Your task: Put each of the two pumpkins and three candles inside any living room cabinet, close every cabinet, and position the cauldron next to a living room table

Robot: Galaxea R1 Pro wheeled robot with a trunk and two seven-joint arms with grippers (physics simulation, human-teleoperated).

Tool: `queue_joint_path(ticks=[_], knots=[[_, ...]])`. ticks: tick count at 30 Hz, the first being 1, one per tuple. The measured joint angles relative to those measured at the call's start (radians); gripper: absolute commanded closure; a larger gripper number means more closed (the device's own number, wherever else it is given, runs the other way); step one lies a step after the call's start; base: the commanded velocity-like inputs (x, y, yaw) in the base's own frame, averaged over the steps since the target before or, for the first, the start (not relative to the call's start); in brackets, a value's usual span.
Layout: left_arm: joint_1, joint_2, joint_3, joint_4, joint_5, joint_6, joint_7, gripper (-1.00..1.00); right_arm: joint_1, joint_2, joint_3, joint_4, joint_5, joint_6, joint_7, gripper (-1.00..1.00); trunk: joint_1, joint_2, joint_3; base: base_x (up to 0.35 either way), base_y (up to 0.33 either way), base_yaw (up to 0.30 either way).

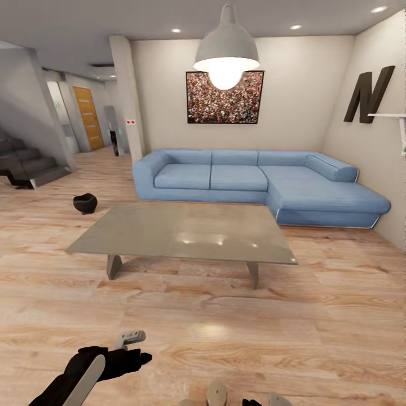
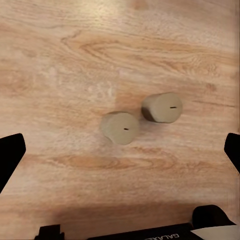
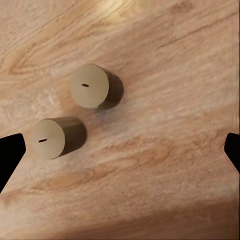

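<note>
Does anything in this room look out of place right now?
Yes. Two candles stand upright on the bare wood floor, close together, and the black cauldron sits on the floor beyond the coffee table's corner.

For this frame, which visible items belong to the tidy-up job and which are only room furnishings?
Job items:
- cauldron, on the floor off the table's far left corner
- table, top bare
- two candles, upright on the floor, close together

Just furnishings:
- blue sofa
- pendant lamp
- wall picture
- stairs
</note>
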Motion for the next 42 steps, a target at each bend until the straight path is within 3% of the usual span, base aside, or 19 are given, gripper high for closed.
queue_joint_path(ticks=[19,42], knots=[[0.000,0.000,-0.001,0.001,-0.002,0.000,0.000,-1.00,0.000,0.000,0.000,0.000,-0.001,0.000,0.001,-1.00,0.000,0.000,0.000,0.049,-0.290,0.000],[0.000,0.000,0.000,0.001,-0.003,0.001,0.000,-1.00,0.000,0.000,0.002,0.000,0.001,0.000,0.002,-1.00,0.000,0.000,0.000,0.108,-0.066,0.000]])
